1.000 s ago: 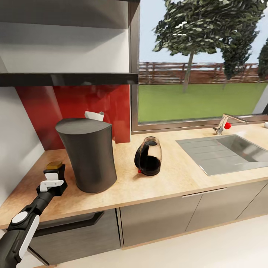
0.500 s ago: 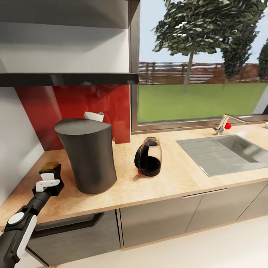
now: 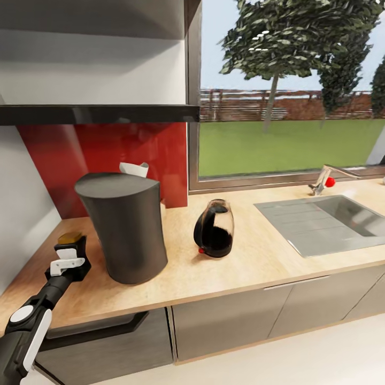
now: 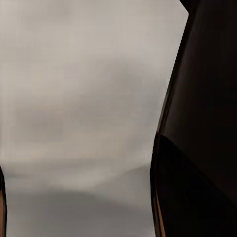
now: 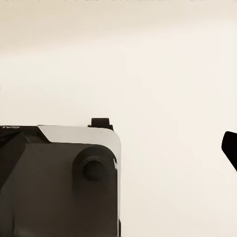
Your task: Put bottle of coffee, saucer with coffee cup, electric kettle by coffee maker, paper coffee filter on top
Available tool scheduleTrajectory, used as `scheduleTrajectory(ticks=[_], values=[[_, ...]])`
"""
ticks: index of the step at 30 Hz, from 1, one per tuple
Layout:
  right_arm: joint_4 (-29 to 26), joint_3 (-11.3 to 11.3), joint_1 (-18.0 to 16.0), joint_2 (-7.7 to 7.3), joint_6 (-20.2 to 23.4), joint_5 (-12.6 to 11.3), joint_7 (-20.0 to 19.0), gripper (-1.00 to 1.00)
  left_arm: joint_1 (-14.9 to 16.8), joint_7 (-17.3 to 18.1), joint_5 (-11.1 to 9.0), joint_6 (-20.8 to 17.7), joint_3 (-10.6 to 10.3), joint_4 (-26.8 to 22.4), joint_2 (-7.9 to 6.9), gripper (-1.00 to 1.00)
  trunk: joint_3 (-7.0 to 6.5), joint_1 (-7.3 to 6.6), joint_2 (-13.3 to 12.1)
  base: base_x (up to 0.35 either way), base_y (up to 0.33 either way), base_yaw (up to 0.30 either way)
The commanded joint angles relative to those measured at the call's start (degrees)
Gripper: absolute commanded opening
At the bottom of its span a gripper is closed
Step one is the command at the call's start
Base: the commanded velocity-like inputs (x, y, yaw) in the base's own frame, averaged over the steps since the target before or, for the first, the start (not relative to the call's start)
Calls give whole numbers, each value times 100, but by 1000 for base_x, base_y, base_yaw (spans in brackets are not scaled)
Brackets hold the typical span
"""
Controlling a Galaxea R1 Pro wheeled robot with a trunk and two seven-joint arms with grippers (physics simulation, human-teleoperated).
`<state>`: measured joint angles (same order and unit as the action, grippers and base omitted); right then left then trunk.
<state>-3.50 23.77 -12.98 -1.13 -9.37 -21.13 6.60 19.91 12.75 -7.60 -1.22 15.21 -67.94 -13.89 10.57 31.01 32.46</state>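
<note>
carried forward over the last second beside the tall matte dark-grey coffee maker (image 3: 123,229): amber-capped dark coffee bottle (image 3: 70,238), clamped in left gripper (image 3: 68,259) fingers, above light wood-grain tabletop (image 3: 251,256); release pending.

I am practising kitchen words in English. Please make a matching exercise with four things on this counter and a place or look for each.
Things:
1. coffee maker
2. kettle
3. paper filter
4. tap

Descriptions:
A. white, behind the top of the tallest item
B. glass, with dark liquid inside
C. beside the sink, by the window
D. tall and dark grey

Pairs: 1-D, 2-B, 3-A, 4-C
</note>
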Motion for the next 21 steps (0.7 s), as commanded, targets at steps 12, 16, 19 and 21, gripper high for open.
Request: scheduleTrajectory(ticks=[12, 16, 19, 21], values=[[-2, 49, -3, 0, -13, -49, 15, 100, 5, 35, -25, -10, 1, 0, 11, -100, 9, 3, 8, 114, 0, 0], [-2, 49, -3, 1, -14, -49, 17, 100, 5, 35, -27, -10, 1, 0, 10, -100, 9, 3, 8, 3, 0, 0], [-2, 49, -3, 0, -13, -49, 15, 100, 5, 35, -13, -10, 0, 0, 11, -100, 9, 3, 8, 0, 0, 0], [-2, 49, -3, 3, -12, -49, 16, 100, 5, 35, -7, -10, -1, 0, 16, -100, 9, 3, 8, 0, 0, 0]])
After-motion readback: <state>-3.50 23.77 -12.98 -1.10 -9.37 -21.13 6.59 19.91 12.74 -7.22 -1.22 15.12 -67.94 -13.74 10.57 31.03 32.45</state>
